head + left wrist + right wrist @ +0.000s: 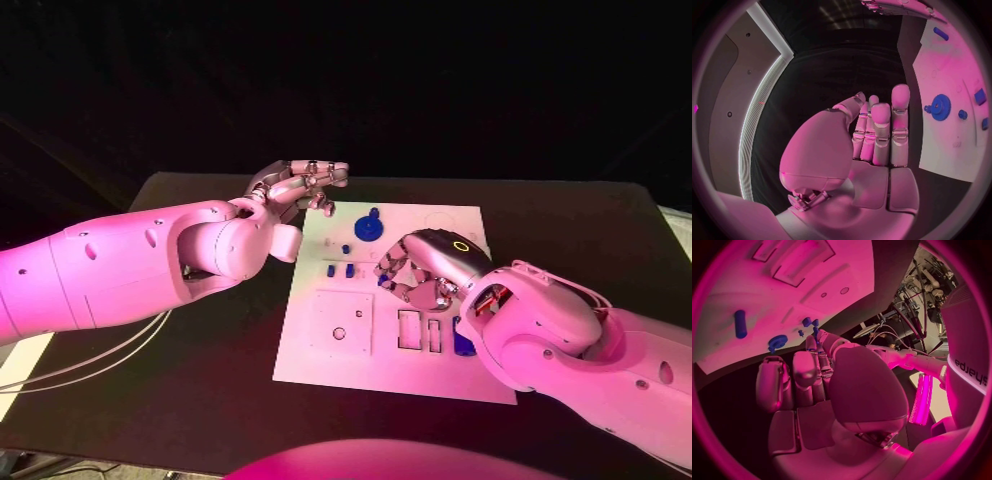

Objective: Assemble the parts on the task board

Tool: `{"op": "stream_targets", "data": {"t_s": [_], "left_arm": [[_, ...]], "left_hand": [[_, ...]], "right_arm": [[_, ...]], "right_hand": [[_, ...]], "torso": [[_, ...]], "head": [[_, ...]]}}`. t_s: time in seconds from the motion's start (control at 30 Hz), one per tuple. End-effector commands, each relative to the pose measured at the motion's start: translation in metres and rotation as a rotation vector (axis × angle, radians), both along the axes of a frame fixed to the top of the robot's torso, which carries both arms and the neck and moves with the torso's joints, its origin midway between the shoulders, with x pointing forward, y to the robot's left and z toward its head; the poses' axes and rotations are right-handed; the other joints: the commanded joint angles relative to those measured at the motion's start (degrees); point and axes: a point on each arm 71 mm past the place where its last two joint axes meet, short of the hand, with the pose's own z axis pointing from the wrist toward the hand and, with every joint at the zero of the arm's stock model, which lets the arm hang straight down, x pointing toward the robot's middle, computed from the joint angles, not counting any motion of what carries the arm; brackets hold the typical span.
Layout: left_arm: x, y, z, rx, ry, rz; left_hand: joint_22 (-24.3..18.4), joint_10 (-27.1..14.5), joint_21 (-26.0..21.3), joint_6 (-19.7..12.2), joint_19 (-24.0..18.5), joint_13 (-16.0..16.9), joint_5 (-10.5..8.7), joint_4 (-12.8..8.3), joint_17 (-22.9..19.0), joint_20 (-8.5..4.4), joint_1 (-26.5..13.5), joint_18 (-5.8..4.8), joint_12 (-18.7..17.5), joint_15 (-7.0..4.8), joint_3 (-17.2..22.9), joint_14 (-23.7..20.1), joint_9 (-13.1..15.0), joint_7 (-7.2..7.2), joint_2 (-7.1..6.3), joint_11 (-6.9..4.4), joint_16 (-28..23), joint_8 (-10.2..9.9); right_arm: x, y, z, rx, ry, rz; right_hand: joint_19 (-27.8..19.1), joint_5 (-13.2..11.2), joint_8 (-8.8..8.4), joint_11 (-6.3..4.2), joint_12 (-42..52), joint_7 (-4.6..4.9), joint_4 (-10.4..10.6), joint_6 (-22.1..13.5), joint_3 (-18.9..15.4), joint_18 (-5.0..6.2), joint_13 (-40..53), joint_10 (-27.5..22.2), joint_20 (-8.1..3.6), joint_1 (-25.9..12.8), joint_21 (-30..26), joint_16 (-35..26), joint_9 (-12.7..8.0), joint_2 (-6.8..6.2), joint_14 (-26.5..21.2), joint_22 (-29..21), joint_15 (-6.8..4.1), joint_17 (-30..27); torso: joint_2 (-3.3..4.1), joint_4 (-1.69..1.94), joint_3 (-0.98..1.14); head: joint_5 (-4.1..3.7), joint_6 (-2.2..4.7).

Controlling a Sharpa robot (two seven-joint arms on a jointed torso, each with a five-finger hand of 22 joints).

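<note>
**Caller:** Fingers on your left hand (873,145) are drawn together and upright in its wrist view, thumb folded across the front of them, nothing between them. From the head camera that left hand (299,186) sits at the far left corner of the task board (325,360), fingers curled in.

**Spotter:** And your right hand (427,272) hovers over the middle of the board, knuckles up. From above you can't tell what its fingers are doing underneath.

**Caller:** Its wrist view settles that: right hand (817,385) has its fingers side by side, thumb laid across, holding a small blue part at its fingertips.

**Spotter:** Parts, then. You've got the blue gear (368,226) near the board's far edge, just beside the left hand. The left wrist view shows that gear (941,106) with its toothed rim clear.

**Caller:** A blue peg (464,338) lies beside the slots, near your right wrist. The right wrist view shows it too, the peg (740,323) lying flat on the board.
</note>
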Motion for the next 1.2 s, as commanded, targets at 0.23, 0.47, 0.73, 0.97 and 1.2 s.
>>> {"op": "stream_targets", "data": {"t_s": [0.23,0.47,0.73,0.97,1.2], "left_arm": [[-0.001,-0.009,0.003,-0.014,-0.024,-0.022],[-0.002,-0.010,0.003,-0.016,-0.023,-0.028],[-0.002,-0.012,0.002,-0.019,-0.012,-0.044],[-0.002,-0.013,0.002,-0.020,-0.006,-0.053],[-0.002,-0.013,0.002,-0.020,-0.005,-0.052]], "left_hand": [[-0.04,-0.34,0.12,-0.60,0.07,0.07,0.27,-0.02,0.03,-0.21,0.21,0.53,0.32,0.14,-0.18,0.00,0.00,-0.03,0.44,0.03,0.24,0.39],[-0.10,-0.39,0.03,-0.64,0.05,0.09,0.29,0.02,-0.03,-0.21,0.16,0.54,0.39,0.15,-0.22,-0.02,-0.01,-0.01,0.46,0.06,0.23,0.40],[-0.26,-0.53,-0.22,-0.74,-0.01,0.12,0.30,0.09,-0.17,-0.18,0.01,0.57,0.50,0.19,-0.32,-0.07,-0.03,0.05,0.45,0.11,0.18,0.41],[-0.26,-0.53,-0.22,-0.74,-0.01,0.12,0.30,0.09,-0.17,-0.18,0.01,0.57,0.50,0.19,-0.32,-0.07,-0.03,0.05,0.45,0.11,0.18,0.41],[-0.26,-0.53,-0.22,-0.74,-0.01,0.12,0.30,0.09,-0.17,-0.18,0.01,0.57,0.50,0.19,-0.32,-0.07,-0.03,0.05,0.45,0.11,0.18,0.41]], "right_arm": [[-0.009,0.019,-0.028,0.009,0.044,0.070],[-0.005,0.024,-0.043,-0.005,0.067,0.072],[-0.002,0.027,-0.051,-0.019,0.080,0.076],[-0.001,0.031,-0.056,-0.032,0.093,0.085],[-0.003,0.032,-0.057,-0.039,0.100,0.093]], "right_hand": [[0.04,0.56,0.03,0.34,-0.65,0.36,-0.33,-0.07,0.48,-0.18,-0.17,0.15,0.00,-0.24,0.16,0.27,0.09,0.23,1.84,-0.17,-0.09,-0.09],[-0.07,0.48,-0.06,0.45,-0.81,0.47,-0.40,-0.15,0.53,-0.14,-0.20,0.10,0.04,-0.44,0.06,0.24,0.12,0.23,1.79,-0.34,-0.02,-0.20],[-0.12,0.31,-0.10,0.49,-0.90,0.51,-0.41,-0.18,0.52,-0.13,-0.21,0.09,0.07,-0.62,0.03,0.25,0.14,0.21,1.77,-0.40,0.03,-0.23],[-0.12,0.27,-0.11,0.50,-0.93,0.51,-0.43,-0.19,0.51,-0.13,-0.21,0.08,0.07,-0.65,0.03,0.24,0.14,0.20,1.76,-0.41,0.04,-0.26],[-0.11,0.25,-0.12,0.50,-0.95,0.51,-0.45,-0.20,0.52,-0.13,-0.22,0.07,0.08,-0.65,0.04,0.28,0.15,0.21,1.76,-0.38,0.04,-0.22]], "torso": [[0.07,0.17,-0.08],[0.04,0.03,-0.03],[0.08,0.12,0.05],[0.06,0.10,0.02],[0.01,0.09,0.02]], "head": [[2.97,-1.58],[3.45,-2.00],[3.92,-2.45],[4.21,-2.88],[4.51,-3.23]]}}
